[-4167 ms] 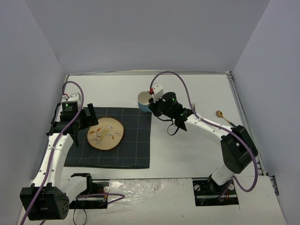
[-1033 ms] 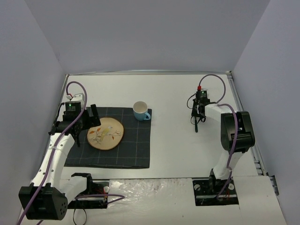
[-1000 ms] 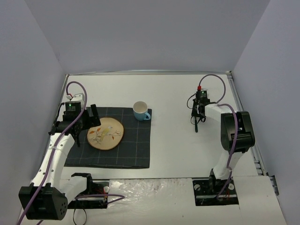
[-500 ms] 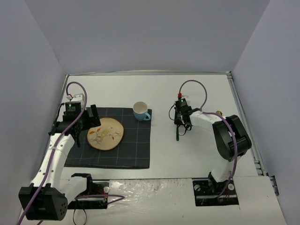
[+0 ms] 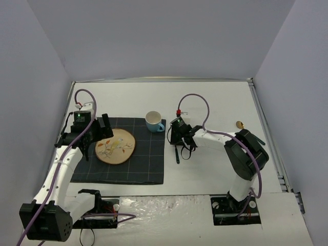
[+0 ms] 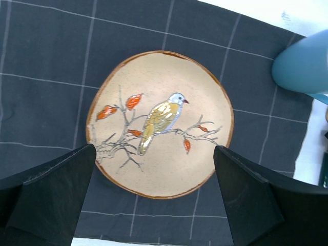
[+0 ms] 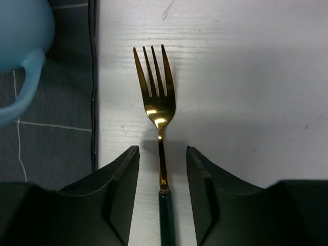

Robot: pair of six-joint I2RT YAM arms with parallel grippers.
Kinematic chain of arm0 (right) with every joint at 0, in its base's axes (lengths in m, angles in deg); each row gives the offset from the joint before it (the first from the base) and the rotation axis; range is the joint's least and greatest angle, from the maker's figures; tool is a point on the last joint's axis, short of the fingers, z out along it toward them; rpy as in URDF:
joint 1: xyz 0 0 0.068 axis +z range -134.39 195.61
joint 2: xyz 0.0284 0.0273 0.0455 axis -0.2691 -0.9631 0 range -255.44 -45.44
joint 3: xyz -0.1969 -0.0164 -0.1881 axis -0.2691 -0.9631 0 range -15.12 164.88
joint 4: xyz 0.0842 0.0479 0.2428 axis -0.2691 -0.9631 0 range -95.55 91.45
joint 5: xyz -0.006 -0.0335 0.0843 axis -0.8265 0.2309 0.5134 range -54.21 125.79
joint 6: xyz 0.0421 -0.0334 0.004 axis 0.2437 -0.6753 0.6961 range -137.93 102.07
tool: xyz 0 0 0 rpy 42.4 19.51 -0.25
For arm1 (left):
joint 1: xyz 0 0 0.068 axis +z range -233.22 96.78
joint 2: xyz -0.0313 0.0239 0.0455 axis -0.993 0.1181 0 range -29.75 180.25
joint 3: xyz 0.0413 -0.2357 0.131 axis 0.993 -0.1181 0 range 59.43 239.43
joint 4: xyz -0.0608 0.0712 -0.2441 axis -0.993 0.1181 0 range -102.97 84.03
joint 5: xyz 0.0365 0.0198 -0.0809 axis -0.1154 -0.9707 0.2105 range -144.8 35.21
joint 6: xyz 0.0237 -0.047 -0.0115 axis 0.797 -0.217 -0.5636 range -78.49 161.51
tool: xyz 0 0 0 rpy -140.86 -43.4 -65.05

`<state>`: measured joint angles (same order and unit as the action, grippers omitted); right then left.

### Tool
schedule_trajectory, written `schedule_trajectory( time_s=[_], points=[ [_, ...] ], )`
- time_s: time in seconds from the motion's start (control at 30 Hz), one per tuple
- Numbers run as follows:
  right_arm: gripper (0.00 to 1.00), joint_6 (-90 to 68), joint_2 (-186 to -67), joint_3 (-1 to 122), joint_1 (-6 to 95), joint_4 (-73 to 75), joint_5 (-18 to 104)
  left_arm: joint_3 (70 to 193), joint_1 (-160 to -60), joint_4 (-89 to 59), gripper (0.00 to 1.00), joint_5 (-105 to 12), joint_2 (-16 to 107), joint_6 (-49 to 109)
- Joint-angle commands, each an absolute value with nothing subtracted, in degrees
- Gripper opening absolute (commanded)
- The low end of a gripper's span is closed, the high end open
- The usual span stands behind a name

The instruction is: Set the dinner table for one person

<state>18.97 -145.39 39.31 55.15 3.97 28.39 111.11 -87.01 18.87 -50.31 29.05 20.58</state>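
A beige plate with a bird painting (image 5: pixel 115 146) lies on the dark checked placemat (image 5: pixel 148 166) on the white dinner table (image 5: pixel 215 100). A light blue cup (image 5: pixel 153 121) stands at the placemat's far right corner. My left gripper (image 5: pixel 100 136) is open and empty above the plate (image 6: pixel 161 120), with its fingers on either side of the near rim. My right gripper (image 5: pixel 177 141) is open. A gold fork with a dark green handle (image 7: pixel 160 113) lies on the table between its jaws with a gap on each side. The fork (image 5: pixel 177 155) is just right of the placemat.
A gold spoon with a dark handle (image 5: pixel 240 124) lies near the table's right edge. The cup shows at the right edge of the left wrist view (image 6: pixel 302 66) and top left of the right wrist view (image 7: pixel 20 31). The placemat's edge (image 7: pixel 93 102) runs left of the fork.
My right gripper moved left across the table with the fork, from the right side to beside the placemat. The fork now lies on the table between open jaws. The left arm barely moved.
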Motion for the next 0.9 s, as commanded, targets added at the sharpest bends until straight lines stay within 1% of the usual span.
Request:
schedule_trajectory(
  time_s=[0.0, 0.1, 0.17, 0.23, 0.37, 0.47, 0.5, 0.67, 0.73, 0.87],
  points=[
    [0.55, 19.25, -137.00, 38.81, 55.26, 1.71, 23.68, 113.32, -92.42, 15.92, 0.97, -51.95, 28.48, 16.07],
    [0.75, 18.30, -131.80, 38.33, 55.00, -0.52, 21.49, 115.13, -100.65, 16.29, 0.97, -55.88, 30.42, 13.42],
    [0.84, 17.34, -127.20, 37.70, 53.65, -1.76, 20.29, 117.16, -106.72, 16.45, 0.97, -59.83, 32.76, 10.48],
    [0.91, 16.11, -122.42, 36.70, 51.32, -2.68, 19.89, 119.70, -111.75, 16.51, 0.97, -65.14, 35.86, 6.80],
    [0.99, 14.30, -111.98, 33.82, 45.68, -4.15, 19.80, 126.89, -124.73, 18.16, 0.97, -75.60, 43.63, -1.36],
    [1.00, 12.91, -103.79, 31.98, 41.84, -5.47, 18.59, 131.51, -133.28, 18.23, 0.97, -80.44, 52.13, -4.88],
    [1.00, 12.83, -102.20, 31.88, 41.42, -6.06, 18.00, 133.12, -134.57, 18.20, 0.97, -81.07, 54.25, -5.55],
    [1.00, 13.45, -94.99, 31.51, 40.81, -10.68, 12.54, 141.37, -139.91, 17.18, 0.97, -81.88, 67.01, -8.45],
    [1.00, 13.79, -92.57, 31.19, 40.65, -11.42, 10.89, 142.71, -140.65, 17.16, 0.96, -81.84, 69.20, -9.68],
    [1.00, 13.58, -89.36, 30.86, 40.21, -12.77, 9.60, 145.97, -142.21, 16.83, 0.91, -80.17, 75.86, -11.55]
  ],
)
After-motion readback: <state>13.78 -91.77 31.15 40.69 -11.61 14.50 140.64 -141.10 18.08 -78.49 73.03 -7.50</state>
